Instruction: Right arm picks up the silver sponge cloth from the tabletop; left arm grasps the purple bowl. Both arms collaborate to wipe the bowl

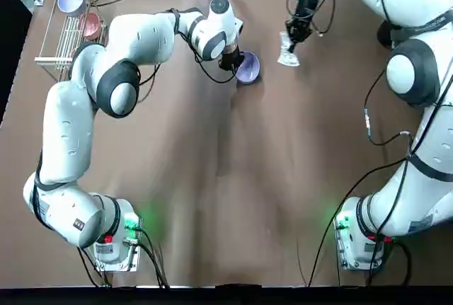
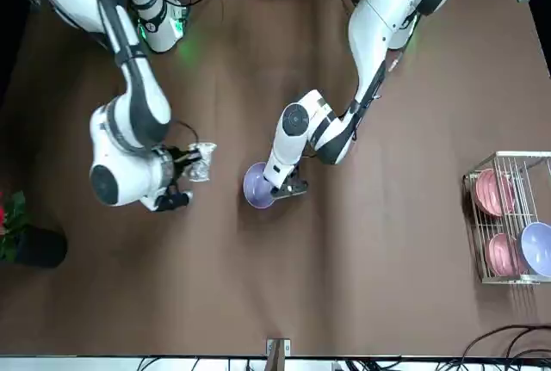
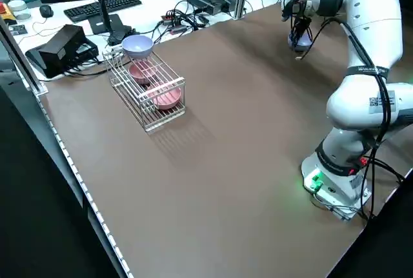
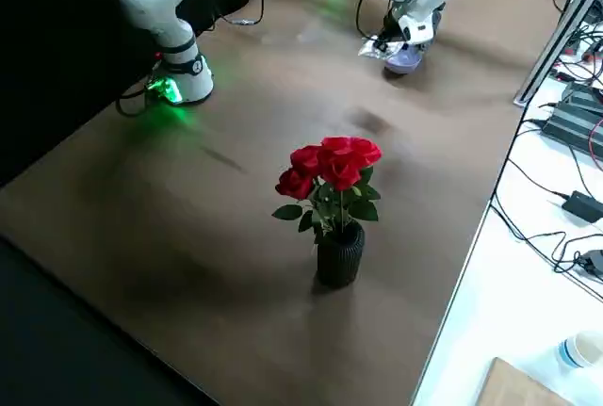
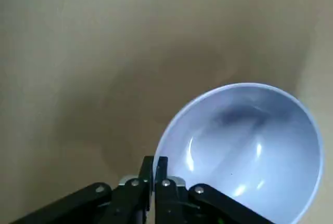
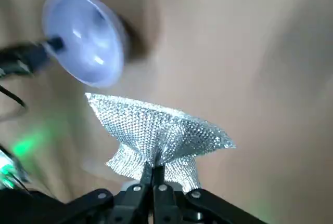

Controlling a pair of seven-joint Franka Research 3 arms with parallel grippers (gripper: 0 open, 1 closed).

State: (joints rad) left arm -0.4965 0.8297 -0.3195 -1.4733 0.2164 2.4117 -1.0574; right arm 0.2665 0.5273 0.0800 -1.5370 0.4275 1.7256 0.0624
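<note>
While the round pale lavender bowl is gripped at its rim by the left arm's dark two-finger gripper, the wrinkled silver-grey sponge cloth is pinched by the right arm's dark two-finger gripper. The left gripper's fingers are closed down on the thin wall, one inside the bowl and one outside, and the glossy inside is left exposed. The right gripper's fingers are pressed together on a gathered part of the cloth, whose loose edges are fanned out on both sides.

Bowl and cloth are held apart above the matte brown tabletop, near its middle, with the cloth on the right arm's side.

On the left side, a white wire rack is stacked with pink dishes and another pale lavender bowl. On the right side, red roses are held in a dark ribbed pot. A label with a square code is borne by the left arm, but its writing cannot be read.
</note>
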